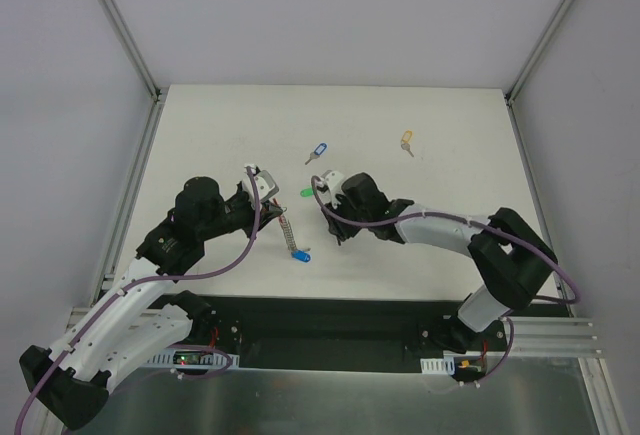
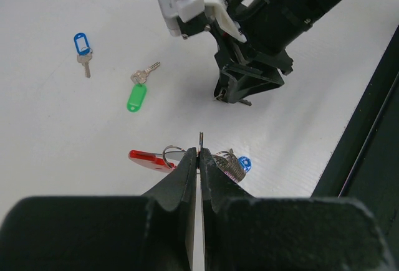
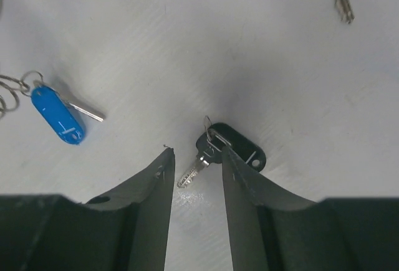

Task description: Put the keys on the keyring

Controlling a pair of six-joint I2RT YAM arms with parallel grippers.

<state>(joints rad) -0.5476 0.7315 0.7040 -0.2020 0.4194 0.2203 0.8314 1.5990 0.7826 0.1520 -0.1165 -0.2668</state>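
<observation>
The black-tagged key [image 3: 237,144] lay flat on the white table [image 1: 200,135], its silver blade pointing down between the fingers of the right gripper [image 3: 196,154]. Those fingers stood partly apart with nothing clamped, though the tag's near end disappeared behind the right-hand finger. It looked light, thin and hard, likely to skid on the smooth surface (a flat metal blade gives little to pinch), so the thicker oblong plastic tag seemed the safer place to grip, leaving the small split ring at its head free for threading.

The keyring [image 2: 148,157] lay just to the left: a glossy red band running into grey ribbed coils, floppy rather than stiff by the look of it. One blue-tagged key [image 3: 59,116] already sat at its coiled end. The left gripper [image 2: 199,152] was fully closed, pinching a thin metal piece that appeared to belong to the ring.

Farther out on the table lay the green-tagged key [image 2: 136,96], a loose blue-tagged one [image 2: 81,44] and the yellow-tagged key [image 1: 406,140], all well apart.
</observation>
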